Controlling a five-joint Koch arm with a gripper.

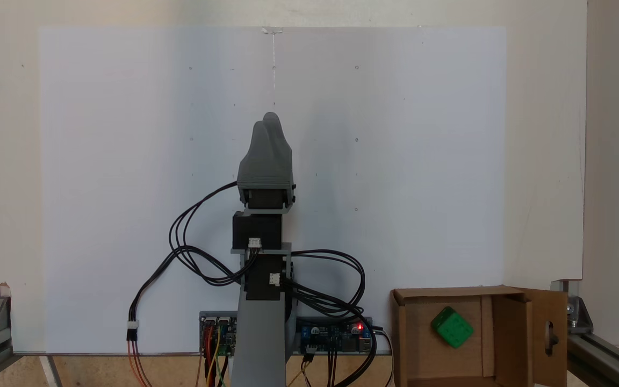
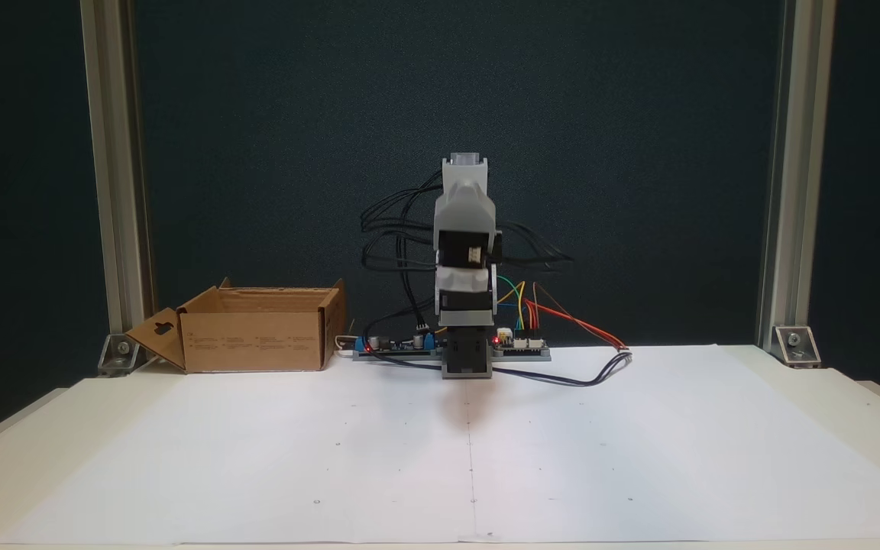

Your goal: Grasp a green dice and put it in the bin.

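Grey plastic gripper (image 1: 270, 121) pointing out over the white paper sheet (image 1: 100, 161) at centre, fingertips slightly apart, nothing held, small bright green plastic dice (image 1: 451, 327) lying inside the brown cardboard bin (image 1: 511, 333) at lower right, well apart from the arm.

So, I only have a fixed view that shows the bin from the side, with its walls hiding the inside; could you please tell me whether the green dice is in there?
Observer: Yes. In a fixed view from above, the green dice lies on the floor of the bin, turned cornerwise and apart from the walls.
Operator: Thank you. And can you see whether the gripper is holding anything?
Observer: No, it holds nothing. From above, the gripper is slightly open with nothing between its tips, over the white sheet and well away from the bin.
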